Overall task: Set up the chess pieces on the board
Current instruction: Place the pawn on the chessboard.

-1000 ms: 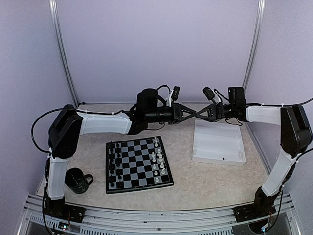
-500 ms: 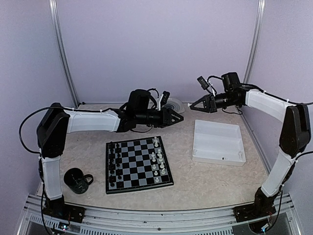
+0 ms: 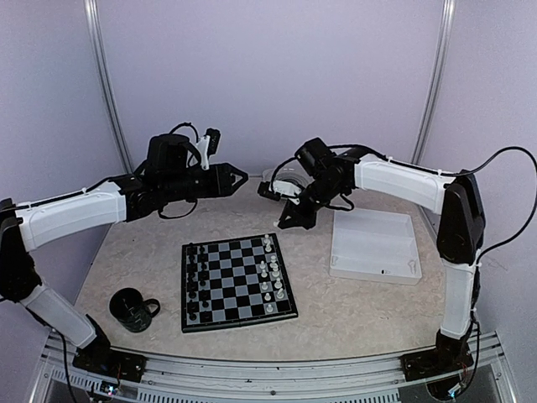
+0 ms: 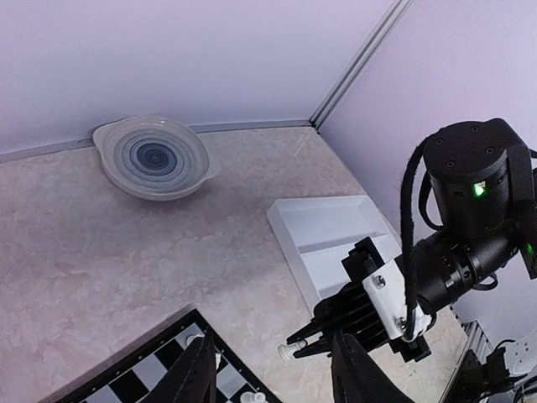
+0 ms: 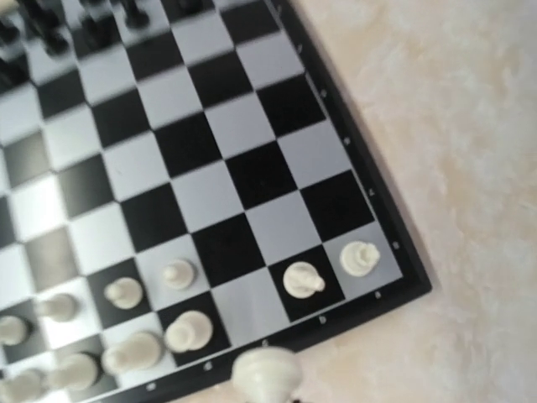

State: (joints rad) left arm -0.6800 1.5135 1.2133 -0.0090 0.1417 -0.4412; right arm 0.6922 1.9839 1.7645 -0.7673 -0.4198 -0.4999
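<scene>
Right gripper point(image 3: 289, 222) swung toward board point(image 3: 231, 285), pinching one white piece point(image 5: 267, 374), perhaps pawn.

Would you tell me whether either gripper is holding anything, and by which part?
The right gripper is shut on a white chess piece; which part of it is gripped cannot be told. The left gripper is open and empty.

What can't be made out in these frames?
- Kind of white piece held by the right gripper: blurred and cut by the bottom edge in the right wrist view, tiny in the left wrist view.
- Piece types on the board: too small in the top view.
- Bowl: mostly behind the right arm in the top view.
- Cup contents: too dark and small.
</scene>
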